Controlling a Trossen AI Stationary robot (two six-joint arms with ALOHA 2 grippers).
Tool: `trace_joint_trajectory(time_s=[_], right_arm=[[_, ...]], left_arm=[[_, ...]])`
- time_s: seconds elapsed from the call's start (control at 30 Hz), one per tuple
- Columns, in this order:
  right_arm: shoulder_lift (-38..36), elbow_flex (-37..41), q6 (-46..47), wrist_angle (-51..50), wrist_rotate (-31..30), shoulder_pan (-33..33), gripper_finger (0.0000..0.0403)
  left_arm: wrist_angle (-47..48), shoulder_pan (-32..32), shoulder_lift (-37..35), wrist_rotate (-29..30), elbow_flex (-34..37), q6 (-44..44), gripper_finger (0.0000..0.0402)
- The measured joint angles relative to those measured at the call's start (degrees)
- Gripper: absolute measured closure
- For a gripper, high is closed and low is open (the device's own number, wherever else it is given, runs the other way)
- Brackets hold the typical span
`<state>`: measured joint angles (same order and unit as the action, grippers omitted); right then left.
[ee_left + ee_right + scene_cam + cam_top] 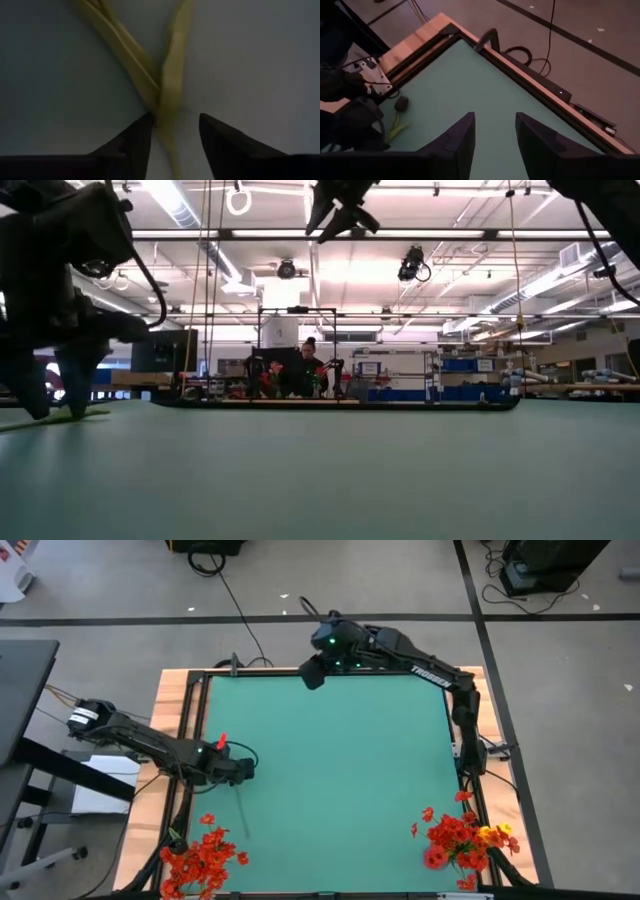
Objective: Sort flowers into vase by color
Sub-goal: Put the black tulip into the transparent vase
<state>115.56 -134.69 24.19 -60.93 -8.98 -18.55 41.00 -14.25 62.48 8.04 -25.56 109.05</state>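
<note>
Two bunches sit sorted: red [200, 858] at 7 o'clock, red-yellow [462, 840] at 5. Left tool [172, 131] straddles, unclenched, the dark flower's stem [170, 95]. Right tool [495, 131] hangs released at 12.

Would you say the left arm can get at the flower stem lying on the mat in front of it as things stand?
Probably yes. The left gripper is down at the mat with the green stem running between its parted fingers; nothing blocks it. The right gripper hangs far off.
</note>
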Motion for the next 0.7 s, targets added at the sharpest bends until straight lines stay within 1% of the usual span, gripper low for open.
trace_joint_trajectory(time_s=[0.1,0.27,0.4,0.47,0.5,0.6,0.7], right_arm=[[-1.15,0.0,-0.02,-2.15,-0.67,-0.15,0.0254],[-1.81,0.0,-0.54,-4.03,-1.97,0.0,0.0254],[-1.54,0.0,-0.81,-4.22,-1.46,0.75,0.0254],[-1.48,0.06,-1.14,-4.14,-1.44,1.01,0.0254],[-1.47,0.39,-1.41,-3.85,-1.42,1.14,0.0254],[-1.4,0.88,-1.42,-4.08,-1.23,1.28,0.0254],[-1.39,1.47,-1.47,-4.64,1.67,1.59,0.0254]], left_arm=[[-2.99,0.03,1.55,0.03,1.64,0.71,0.0254],[-2.17,0.03,2.42,0.23,1.15,-1.64,0.0293],[-0.67,0.18,2.39,0.95,-0.14,-5.23,0.0351],[-1.12,0.28,2.38,2.33,-0.25,-6.22,0.0381],[-1.48,0.38,2.4,3.08,-0.3,-6.64,0.0389],[-2.45,1.0,2.13,4.39,-0.29,-7.09,0.0392],[-6.84,1.85,0.44,6.23,-0.35,-9.64,0.0392]])
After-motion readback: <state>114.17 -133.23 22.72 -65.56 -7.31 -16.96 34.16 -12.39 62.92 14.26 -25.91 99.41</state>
